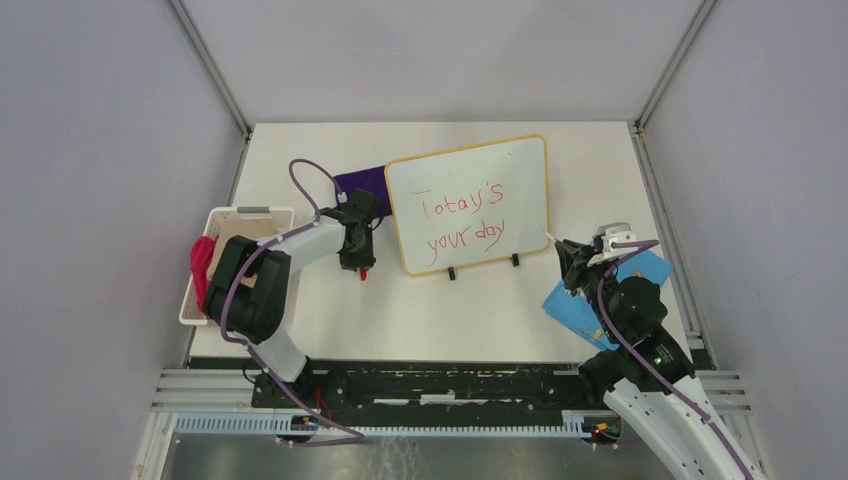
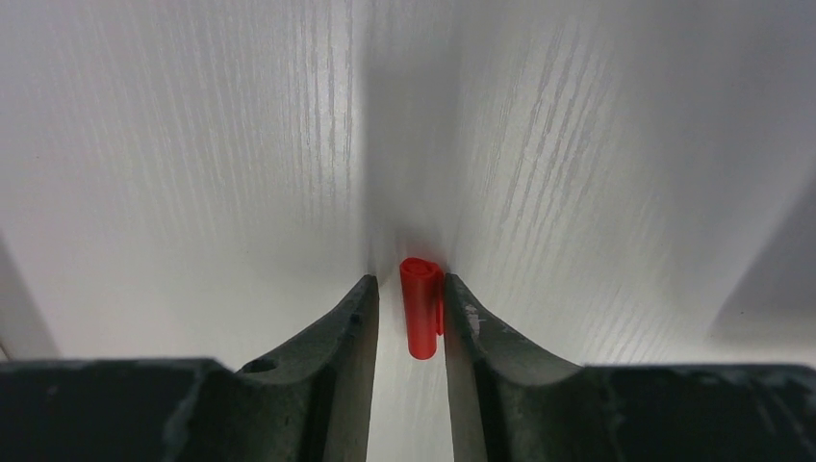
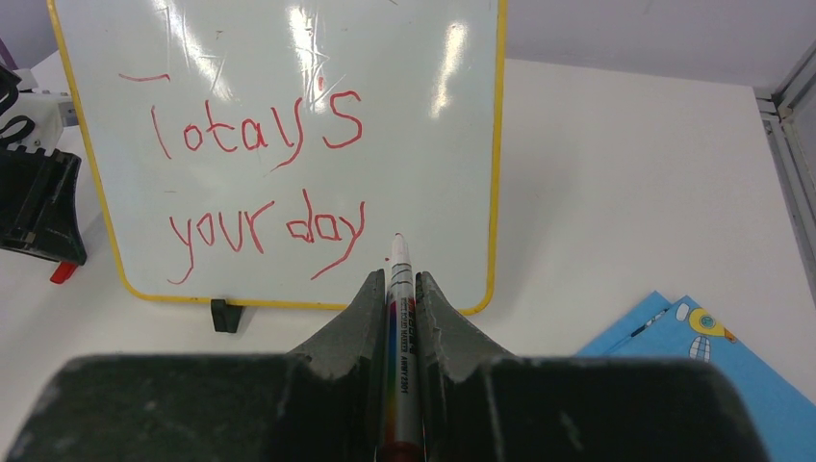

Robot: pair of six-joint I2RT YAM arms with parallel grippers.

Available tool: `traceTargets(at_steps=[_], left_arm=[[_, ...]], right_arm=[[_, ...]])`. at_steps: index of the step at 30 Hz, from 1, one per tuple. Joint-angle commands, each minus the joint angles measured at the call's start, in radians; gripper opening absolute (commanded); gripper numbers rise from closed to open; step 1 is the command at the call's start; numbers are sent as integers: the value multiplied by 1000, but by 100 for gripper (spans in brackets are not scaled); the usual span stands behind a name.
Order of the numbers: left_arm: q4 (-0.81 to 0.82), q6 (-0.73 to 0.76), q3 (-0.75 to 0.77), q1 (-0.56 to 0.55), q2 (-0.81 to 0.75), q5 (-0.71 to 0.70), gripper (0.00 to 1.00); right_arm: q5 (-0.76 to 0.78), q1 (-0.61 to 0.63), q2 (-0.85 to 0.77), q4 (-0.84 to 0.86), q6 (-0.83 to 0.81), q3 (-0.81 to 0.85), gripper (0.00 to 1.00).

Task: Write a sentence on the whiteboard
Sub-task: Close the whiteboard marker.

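Observation:
The whiteboard (image 1: 520, 175), yellow-framed with two black feet, lies mid-table. The sentence (image 1: 462, 220) on it is red and in two lines; it looks like "Totay's your day". Both show in the right wrist view, the board (image 3: 423, 125) and the sentence (image 3: 255, 183). My right gripper (image 1: 566, 256) (image 3: 396, 281) is shut on a marker (image 3: 400, 327). The marker's bare tip points at the board's lower right corner. My left gripper (image 1: 360, 262) (image 2: 411, 294) points down at the table left of the board, jaws slightly apart. A red cap (image 2: 421, 308) lies between them against the right finger.
A white basket (image 1: 245, 213) with a red cloth (image 1: 203, 265) stands at the left edge. A purple cloth (image 1: 362, 182) lies behind the board's left side. A blue patterned cloth (image 1: 645, 272) (image 3: 693, 337) lies under my right arm. Metal frame posts bound the table.

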Motion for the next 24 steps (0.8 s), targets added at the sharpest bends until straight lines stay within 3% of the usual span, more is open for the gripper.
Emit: traceTargets(at_steps=[1, 16, 18, 24], left_arm=[[-26, -2, -9, 0, -46, -8, 38], [-24, 13, -40, 0, -42, 0, 31], [-17, 17, -47, 0, -41, 11, 27], [-14, 10, -53, 0, -71, -1, 4]], right_arm=[[15, 5, -13, 24, 11, 19, 0], [4, 5, -18, 26, 22, 16, 0], [4, 4, -15, 25, 20, 19, 0], [-3, 5, 1, 27, 17, 33, 0]])
